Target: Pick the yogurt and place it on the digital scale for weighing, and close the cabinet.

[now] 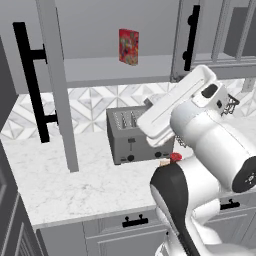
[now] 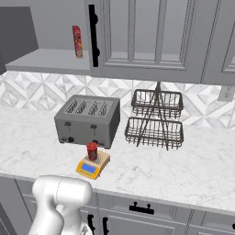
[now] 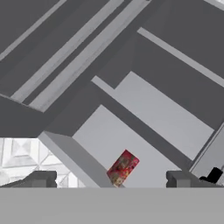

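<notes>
Yogurt already sitting upright on scale, near counter's front edge, just before toaster. Cabinet door standing open, swinging out to the left, long axis vertical. Gripper spread wide, pinching nothing, pointing into cabinet toward red box. Counting: one yogurt, one scale, one box, one toaster.

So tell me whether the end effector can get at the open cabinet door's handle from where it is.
Probably no. The end effector is open and empty, pointed into the cabinet; the open door panel stands between it and the door handle, off to its left.
</notes>
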